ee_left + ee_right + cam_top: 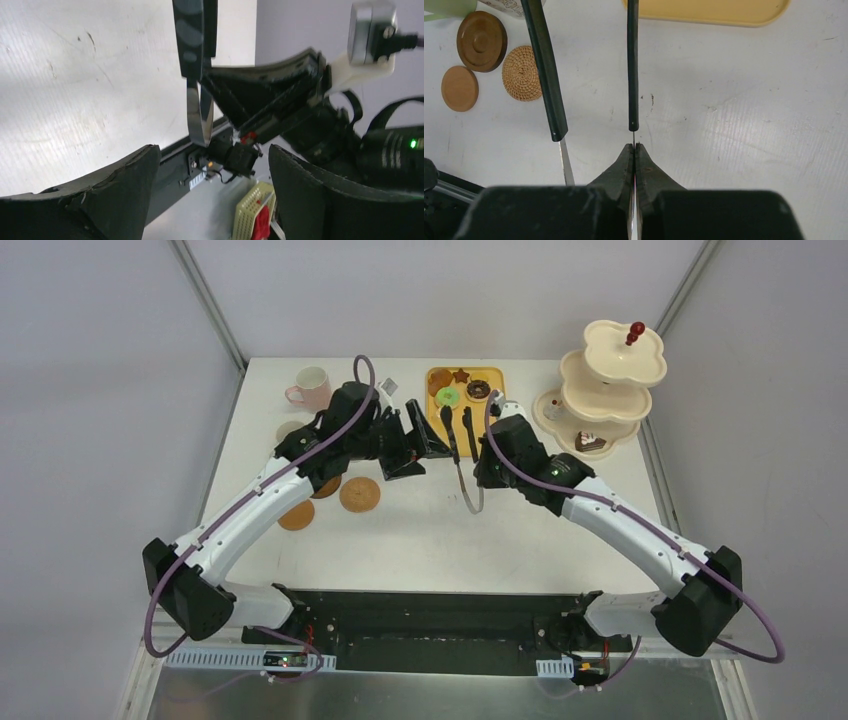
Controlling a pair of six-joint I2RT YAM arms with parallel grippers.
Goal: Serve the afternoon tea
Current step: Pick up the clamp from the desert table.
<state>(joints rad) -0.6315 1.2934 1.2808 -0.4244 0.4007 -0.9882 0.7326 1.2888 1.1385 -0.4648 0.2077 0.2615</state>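
Over white table [450,540], right fingers [621,170] pinch tongs [633,75]; left fingers [120,192] gape.

Bright, even light from overhead fills all three views, leaving only soft, faint shadows on the white worktop [440,540]. In the left wrist view the left tool [212,160] looms dark and slightly blurred, the worktop washed pale; the right wrist view is crisp.

Pink mug [310,388] upright far left, brown coasters [359,494] flat nearby, cream three-tier stand [610,355] far right holding cake slice [590,442]
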